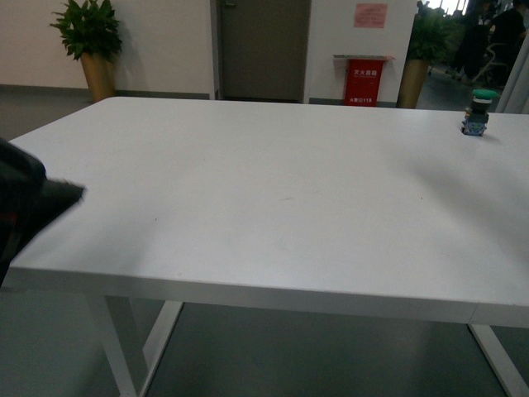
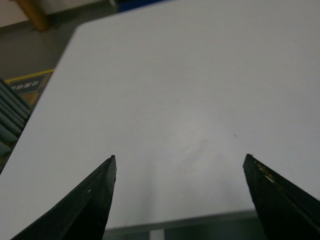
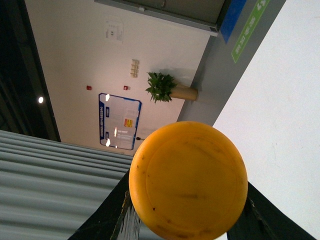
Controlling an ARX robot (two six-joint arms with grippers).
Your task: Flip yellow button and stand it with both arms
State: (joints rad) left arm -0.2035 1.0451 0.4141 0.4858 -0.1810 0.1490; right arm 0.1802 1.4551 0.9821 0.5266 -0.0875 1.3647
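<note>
White table (image 1: 273, 198) in office hall; door (image 1: 263, 50), red stand (image 1: 364, 81) and potted plant (image 1: 89, 45) behind.

Right gripper (image 3: 187, 220): black fingers (image 3: 107, 215) on both sides of yellow button (image 3: 188, 180), clamped on it. Button close to wrist camera, round cap facing lens, body hidden behind cap, table beyond. Neither shows in front view.

Left gripper (image 2: 180, 157): fingers spread wide, nothing between, above table near its edge. Left arm (image 1: 33, 203) dark blur at left edge of front view.

Green-capped switch (image 1: 476, 112): upright, far right of table, well apart from left arm.
</note>
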